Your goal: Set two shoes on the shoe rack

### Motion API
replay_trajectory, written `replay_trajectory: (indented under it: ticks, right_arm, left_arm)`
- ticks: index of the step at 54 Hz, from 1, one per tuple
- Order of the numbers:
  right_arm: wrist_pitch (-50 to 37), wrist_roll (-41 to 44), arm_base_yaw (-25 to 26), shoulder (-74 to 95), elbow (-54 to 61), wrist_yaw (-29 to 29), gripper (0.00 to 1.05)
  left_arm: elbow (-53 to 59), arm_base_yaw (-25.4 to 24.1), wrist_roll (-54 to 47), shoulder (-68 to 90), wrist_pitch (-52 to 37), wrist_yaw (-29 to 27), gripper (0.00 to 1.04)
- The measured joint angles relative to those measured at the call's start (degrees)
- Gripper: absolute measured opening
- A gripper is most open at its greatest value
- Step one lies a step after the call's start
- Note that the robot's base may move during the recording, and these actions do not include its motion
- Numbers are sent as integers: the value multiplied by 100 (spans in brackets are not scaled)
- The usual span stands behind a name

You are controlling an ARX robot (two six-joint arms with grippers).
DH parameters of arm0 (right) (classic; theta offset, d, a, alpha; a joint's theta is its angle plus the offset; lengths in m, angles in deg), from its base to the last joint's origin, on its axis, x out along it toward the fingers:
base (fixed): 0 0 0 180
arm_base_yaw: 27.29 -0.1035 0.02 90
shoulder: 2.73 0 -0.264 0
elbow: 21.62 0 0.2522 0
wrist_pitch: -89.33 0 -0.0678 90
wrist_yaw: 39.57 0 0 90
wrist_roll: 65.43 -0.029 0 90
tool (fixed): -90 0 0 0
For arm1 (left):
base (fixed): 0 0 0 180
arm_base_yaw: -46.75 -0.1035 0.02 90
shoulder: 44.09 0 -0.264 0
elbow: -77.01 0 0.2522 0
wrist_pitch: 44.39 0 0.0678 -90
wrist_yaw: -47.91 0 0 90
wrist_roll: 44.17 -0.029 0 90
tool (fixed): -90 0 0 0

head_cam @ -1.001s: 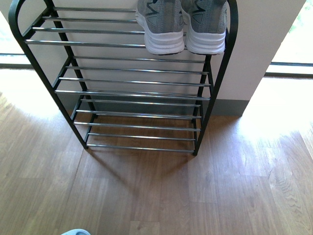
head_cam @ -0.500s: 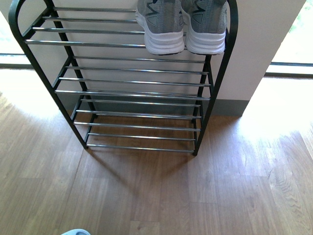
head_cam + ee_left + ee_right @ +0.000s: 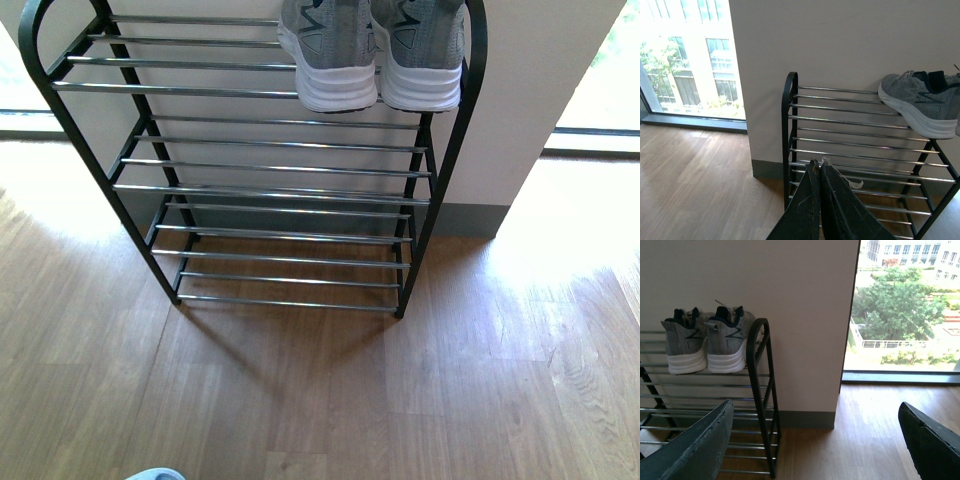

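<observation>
Two grey knit sneakers with white soles sit side by side on the top tier of the shoe rack (image 3: pixel 270 190), at its right end: one sneaker (image 3: pixel 328 50) and its mate (image 3: pixel 420 50). The right wrist view shows the pair (image 3: pixel 707 345) from behind, heels out; the left wrist view shows one sneaker (image 3: pixel 920 102) at the rack's (image 3: pixel 840 145) far end. My left gripper (image 3: pixel 818 167) is shut and empty, hanging in front of the rack's left side. My right gripper (image 3: pixel 815 420) is open and empty, off the rack's (image 3: pixel 760 390) right end. A pale blue sandal tip (image 3: pixel 155 474) peeks in at the floor's near edge.
The rack stands against a white wall (image 3: pixel 530 90) with a grey skirting. Wooden floor (image 3: pixel 400 400) spreads in front. Floor-to-ceiling windows (image 3: pixel 905 305) flank the wall on both sides. The rack's lower tiers and the left part of the top tier hold nothing.
</observation>
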Motion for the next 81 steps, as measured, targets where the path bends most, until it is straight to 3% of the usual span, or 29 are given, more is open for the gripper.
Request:
replay_trajectory:
  ticks: [2,8,25,81]
  right_arm:
    - [0,0,0,0,0,0,96]
    - [0,0,0,0,0,0,96]
    - [0,0,0,0,0,0,96]
    - [4,0,0,0,0,11,96]
  left_arm:
    - [0,0,2,-2,0,0,1]
    - [0,-2,0,-2,0,0,23]
    - [0,-2,-2,-2,0,0,97]
    - [-2,-2,-13,-2,0,4,95]
